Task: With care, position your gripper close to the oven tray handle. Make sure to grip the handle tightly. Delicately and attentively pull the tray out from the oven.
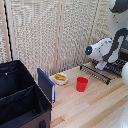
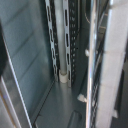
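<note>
hanging over the oven tray, the white arm is bending down at the far side of the wooden surface, on the exterior view's right. the tool is sitting low, right by the dark wire rack, and it is not pinching the handle, but its tips are too blurred, so i cannot tell if the tool is spread or pressed together. the handle is the thin dark bar along the rack's near edge, just below the tool. the oven is sitting just behind the tool, mostly hidden by the arm.

the wrist view is showing grey walls and strips with holes, with a thin bright bar running close by. no tool tips are showing there, so it is not helping with the grip.

what could be going wrong from here: if the tool is only half on the bar, the bar may be slipping out when the arm is pulling. if the arm is pulling crooked, the rack may be jamming in its slots and dragging the whole oven along. a fast pull may be sending the rack shooting off the front.

the red cup is standing near the tool, out in front of the rack, and the small bowl is farther off. a rack sliding out far may be knocking the cup over.
</note>
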Robot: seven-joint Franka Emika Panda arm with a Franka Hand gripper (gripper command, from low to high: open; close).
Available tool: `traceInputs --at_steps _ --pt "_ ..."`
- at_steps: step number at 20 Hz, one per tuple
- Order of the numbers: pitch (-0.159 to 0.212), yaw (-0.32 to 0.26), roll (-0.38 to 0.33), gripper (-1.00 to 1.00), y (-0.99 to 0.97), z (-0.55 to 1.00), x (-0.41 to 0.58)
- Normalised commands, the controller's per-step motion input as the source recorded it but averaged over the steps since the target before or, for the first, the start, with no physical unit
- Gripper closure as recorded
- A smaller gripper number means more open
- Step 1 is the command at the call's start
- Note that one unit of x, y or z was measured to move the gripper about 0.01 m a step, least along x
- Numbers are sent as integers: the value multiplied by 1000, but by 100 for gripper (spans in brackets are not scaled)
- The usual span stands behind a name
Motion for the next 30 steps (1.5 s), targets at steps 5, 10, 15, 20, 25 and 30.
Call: traceInputs --at_steps 5,10,15,20,25,30 --pt "11 0 -14 100 -150 0 0" --pt "8 0 -30 100 -105 0 0" --pt "14 0 -18 100 -91 0 0" --pt "22 10 28 100 -25 37 11" --pt "14 51 255 100 141 401 58" --pt "5 32 222 100 465 306 39"
